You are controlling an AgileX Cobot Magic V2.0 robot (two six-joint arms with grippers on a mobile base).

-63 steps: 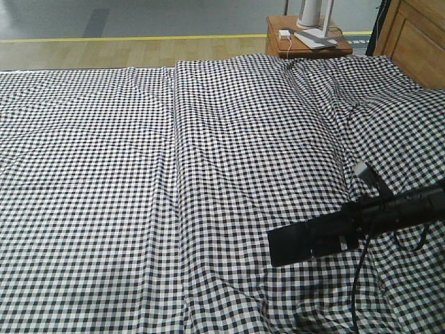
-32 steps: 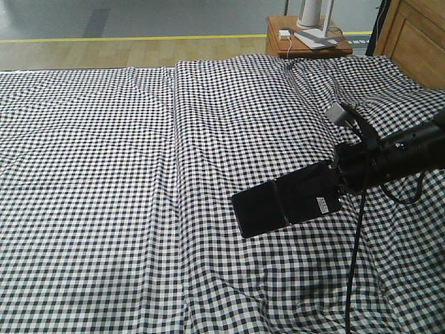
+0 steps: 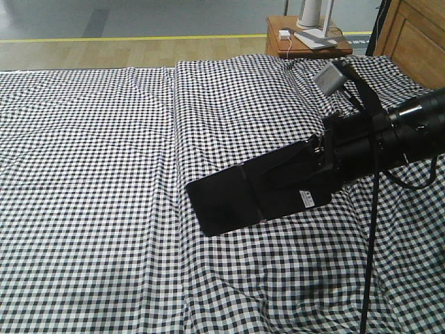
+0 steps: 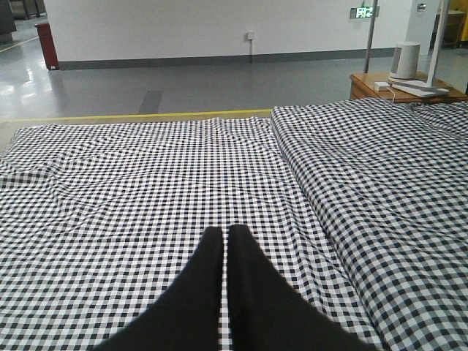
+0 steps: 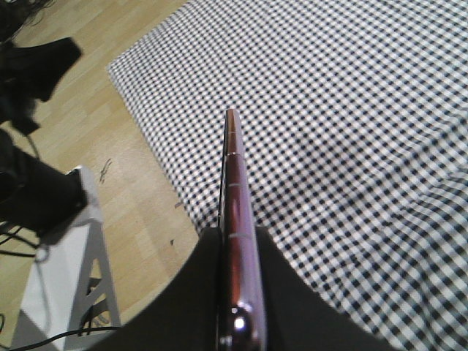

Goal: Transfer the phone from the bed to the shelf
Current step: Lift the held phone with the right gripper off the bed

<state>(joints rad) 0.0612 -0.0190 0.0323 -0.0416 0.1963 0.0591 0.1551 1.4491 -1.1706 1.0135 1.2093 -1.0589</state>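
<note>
The phone (image 3: 243,195), a flat glossy black slab with a seam across it and a white sticker, hangs in the air over the bed (image 3: 90,153) at middle right. My right gripper (image 3: 316,170) is shut on its right end. In the right wrist view the phone (image 5: 235,190) shows edge-on with a pinkish metal rim, clamped between the black fingers (image 5: 289,292) of the right gripper (image 5: 235,238). My left gripper (image 4: 225,232) is shut with nothing in it, low over the checked bed (image 4: 110,183). The shelf is out of view.
A reddish-brown nightstand (image 3: 306,45) with a white device stands behind the bed at the back right, beside a wooden headboard (image 3: 417,35). The right wrist view shows wooden floor (image 5: 131,161) past the bed's edge and a white frame (image 5: 58,278) at lower left.
The right arm has risen and swung left and farther back, carrying the phone from low over the bed's right front to above its middle. The left gripper has no earlier view.
</note>
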